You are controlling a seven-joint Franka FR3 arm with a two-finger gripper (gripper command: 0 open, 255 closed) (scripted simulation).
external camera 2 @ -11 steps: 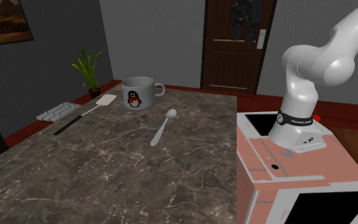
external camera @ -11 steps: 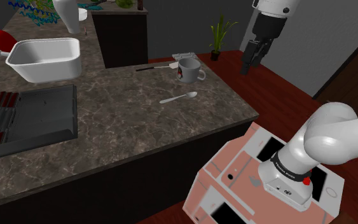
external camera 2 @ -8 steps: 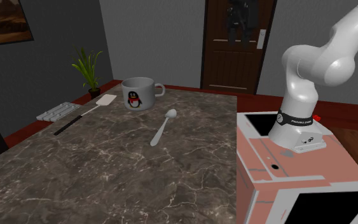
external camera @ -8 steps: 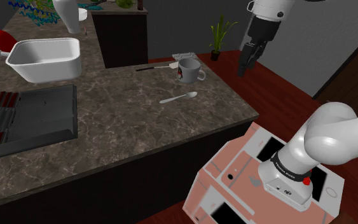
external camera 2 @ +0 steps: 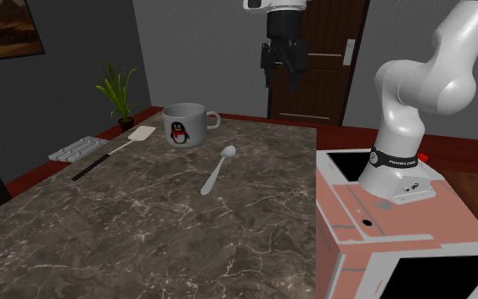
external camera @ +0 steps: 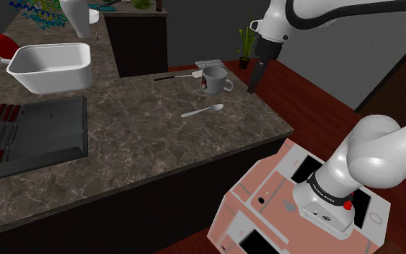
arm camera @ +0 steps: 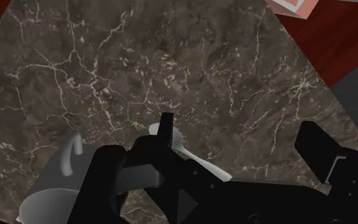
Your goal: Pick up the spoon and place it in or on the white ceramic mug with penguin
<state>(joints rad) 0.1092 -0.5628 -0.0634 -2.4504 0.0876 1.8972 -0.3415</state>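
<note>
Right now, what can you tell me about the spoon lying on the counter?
The small pale grey spoon looks plain and smooth; its material is unclear. It has an oval bowl and a slim, slightly curved handle. It lies flat on the dark veined marble-look countertop, with its bowl end nearer the white penguin-printed mug but apart from it. Only the countertop touches it. The black gripper hangs well above the counter, fingers open, holding nothing.
</note>
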